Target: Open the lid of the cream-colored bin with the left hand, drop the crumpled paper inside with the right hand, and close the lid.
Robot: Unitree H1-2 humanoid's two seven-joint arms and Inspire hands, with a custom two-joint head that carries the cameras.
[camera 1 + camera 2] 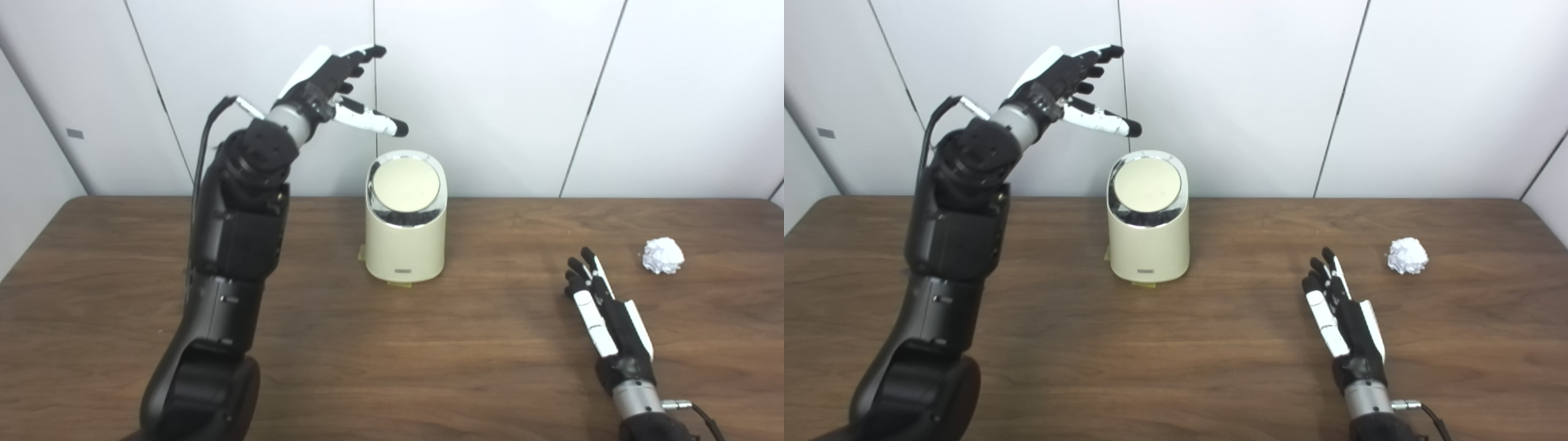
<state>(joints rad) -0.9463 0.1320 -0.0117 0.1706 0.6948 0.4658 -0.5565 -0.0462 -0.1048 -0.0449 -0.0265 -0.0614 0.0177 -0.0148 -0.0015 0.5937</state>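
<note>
The left hand [334, 86] is held raised above and left of the bin [405, 217], fingers spread, empty. The right hand [603, 312] is held low near the tabletop's front edge, fingers extended. The bin is stood upright mid-table, its lid [406, 184] shut and tilted frontward; the crumpled paper [663, 255] is seen toward the right edge

Cream plastic bin [405, 245], chrome-ringed cream round lid [406, 184]. White crumpled paper ball [663, 255]. Dark brown wood-grain table [392, 355]. Black-and-white left hand [334, 86] and right hand [603, 312]. Pale grey wall panels [490, 92].

A brown wooden table [392, 367] is standing before white wall panels [490, 92] that are meeting at dark vertical seams.
</note>
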